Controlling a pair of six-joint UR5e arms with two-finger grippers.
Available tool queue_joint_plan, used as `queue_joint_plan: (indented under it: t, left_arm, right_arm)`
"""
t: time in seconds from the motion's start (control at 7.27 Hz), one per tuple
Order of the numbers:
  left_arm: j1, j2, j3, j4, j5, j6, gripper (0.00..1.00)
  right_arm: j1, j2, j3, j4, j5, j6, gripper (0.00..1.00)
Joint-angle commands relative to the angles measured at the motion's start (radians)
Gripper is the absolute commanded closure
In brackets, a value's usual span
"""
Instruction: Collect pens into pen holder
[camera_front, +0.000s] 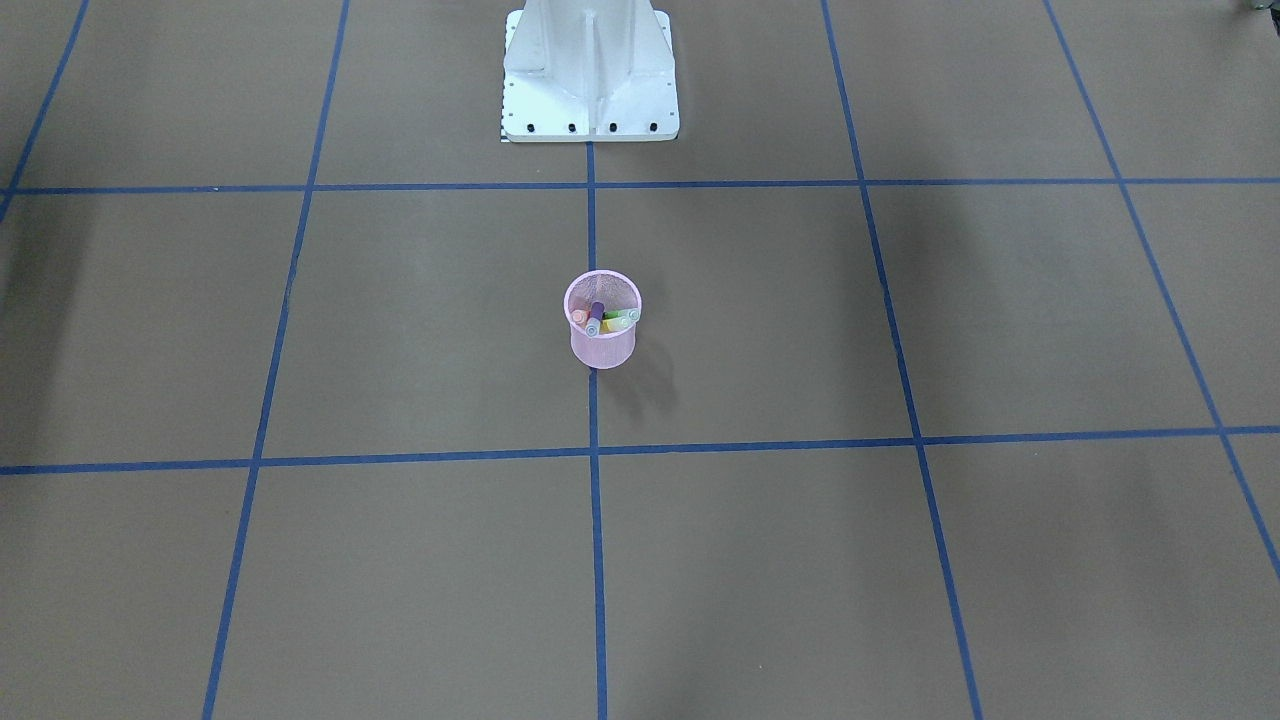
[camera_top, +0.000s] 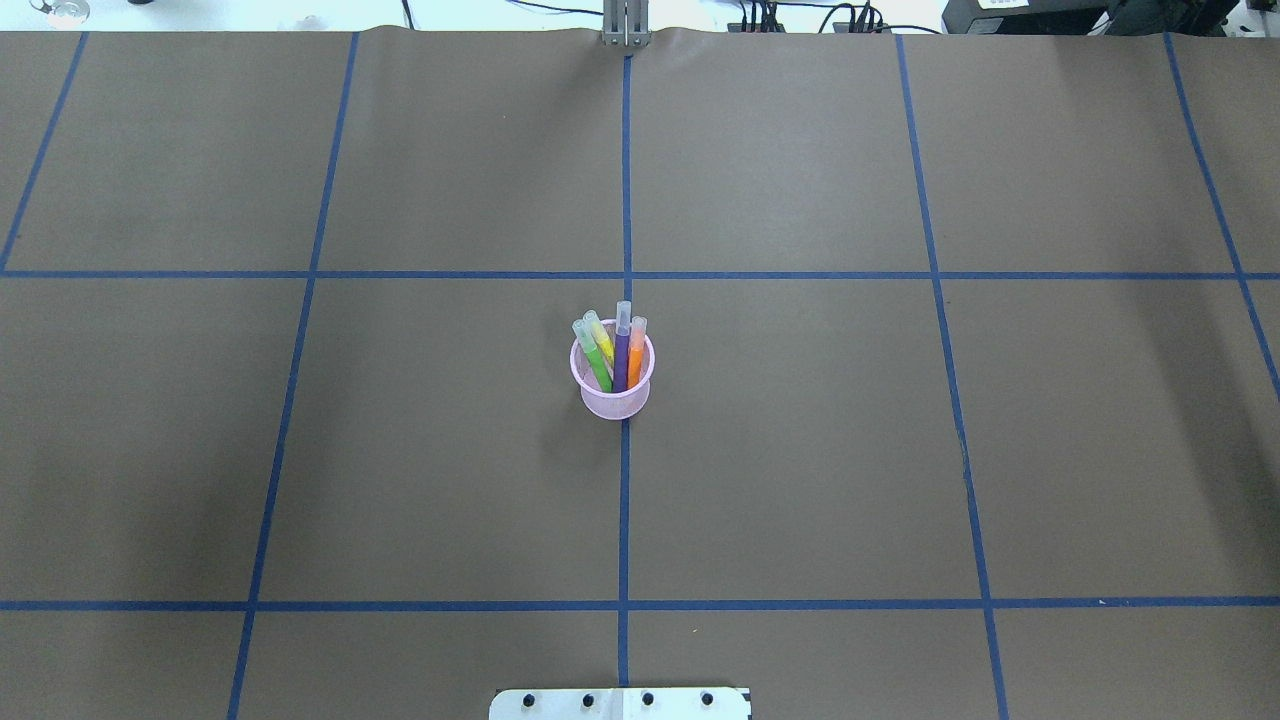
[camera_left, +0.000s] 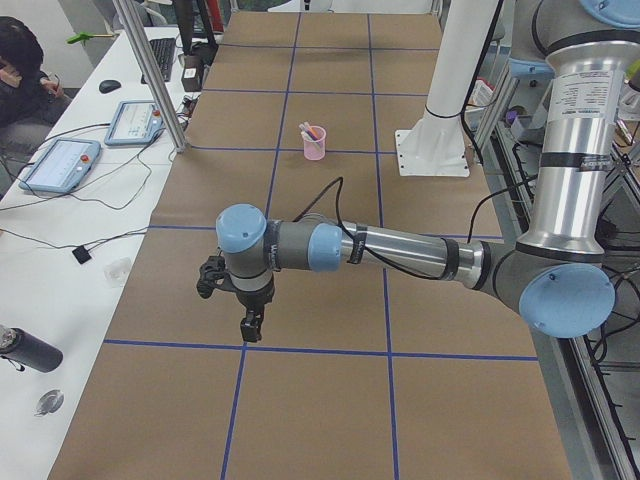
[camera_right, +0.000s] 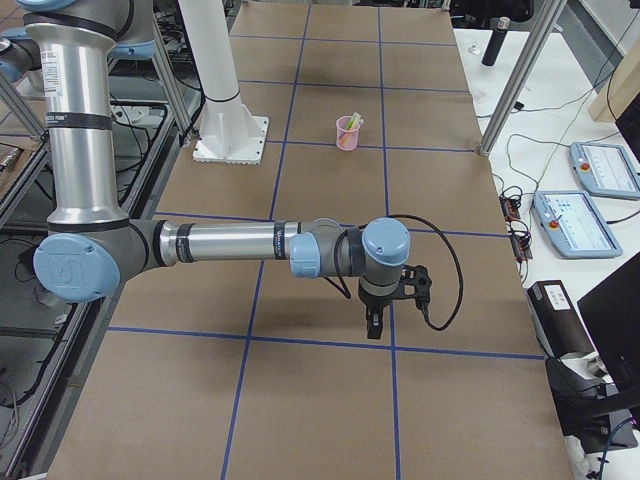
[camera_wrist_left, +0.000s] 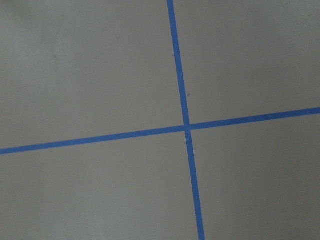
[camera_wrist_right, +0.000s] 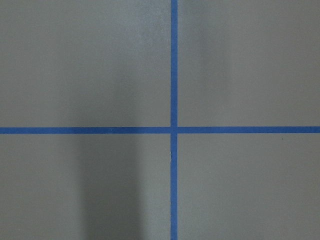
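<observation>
The pink mesh pen holder (camera_top: 612, 400) stands upright at the table's middle, on a blue tape line. Inside it stand a green pen (camera_top: 597, 362), a yellow pen (camera_top: 603, 340), a purple pen (camera_top: 621, 355) and an orange pen (camera_top: 636, 355), pale cap ends up. The holder also shows in the front view (camera_front: 602, 347). My left gripper (camera_left: 250, 325) hangs over the table far from the holder, seen only in the exterior left view; I cannot tell if it is open or shut. My right gripper (camera_right: 373, 325) is likewise far off; I cannot tell its state.
The white robot base (camera_front: 590, 70) stands behind the holder. Blue tape lines grid the brown table. A side desk with teach pendants (camera_left: 62, 163) and cables runs along the far edge. A metal post (camera_left: 150, 70) stands at that edge. A person (camera_left: 20, 60) sits there.
</observation>
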Motion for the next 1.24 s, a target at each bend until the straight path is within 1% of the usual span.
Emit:
queue_joint_plan:
  t: [0.0, 0.41, 0.55, 0.69, 1.1]
  left_arm:
    - [0.000, 0.025, 0.002, -0.007, -0.039, -0.013, 0.00]
    - [-0.001, 0.022, 0.000, -0.027, -0.033, -0.004, 0.00]
    - [-0.001, 0.017, 0.000, -0.027, -0.013, -0.005, 0.00]
    - [-0.001, -0.001, 0.002, -0.027, 0.078, -0.007, 0.00]
    - [-0.003, 0.004, -0.003, -0.030, 0.087, -0.002, 0.00]
  right_arm:
    - [0.019, -0.048, 0.034, -0.005, 0.045, 0.003, 0.00]
    - [0.038, -0.072, 0.042, -0.002, 0.059, 0.003, 0.00]
    - [0.039, -0.098, 0.063, 0.001, 0.056, 0.003, 0.00]
    - [0.039, -0.102, 0.068, 0.004, 0.054, 0.003, 0.00]
    - [0.039, -0.089, 0.063, 0.007, 0.051, 0.005, 0.00]
